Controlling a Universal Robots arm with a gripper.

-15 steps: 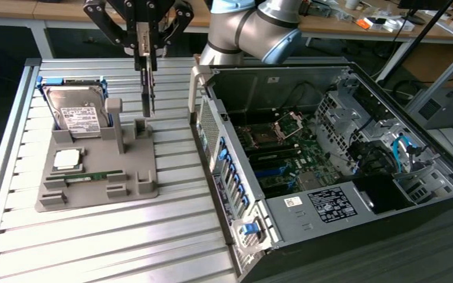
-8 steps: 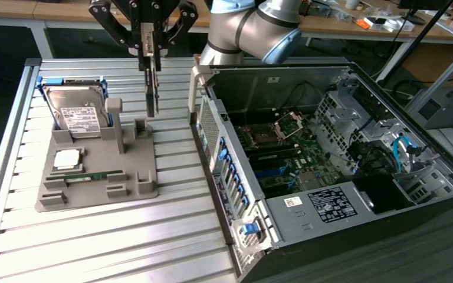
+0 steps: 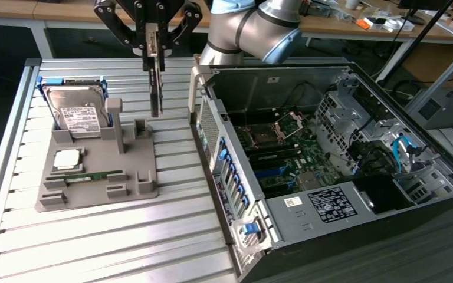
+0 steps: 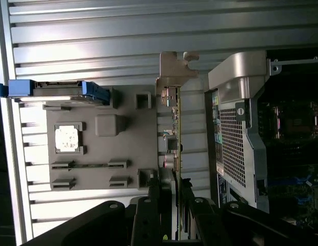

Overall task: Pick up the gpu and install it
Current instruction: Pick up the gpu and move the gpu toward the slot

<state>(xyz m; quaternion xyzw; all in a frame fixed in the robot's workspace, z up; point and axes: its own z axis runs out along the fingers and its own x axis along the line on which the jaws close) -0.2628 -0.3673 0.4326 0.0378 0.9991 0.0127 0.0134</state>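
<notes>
1. The gpu [image 3: 155,88] hangs upright and edge-on in the exterior view, with its silver bracket [image 4: 172,72] at the end away from the gripper.
2. The gripper [image 3: 154,50] pinches the card's upper end — fingers pressed against both faces.
3. The card hangs above the grey holder [image 3: 140,188], clear of it, on the side towards the open computer case [image 3: 210,135].
4. A hard drive [image 3: 77,115], a CPU [image 3: 68,158] and a RAM stick [image 3: 92,175] sit in the holder.
</notes>
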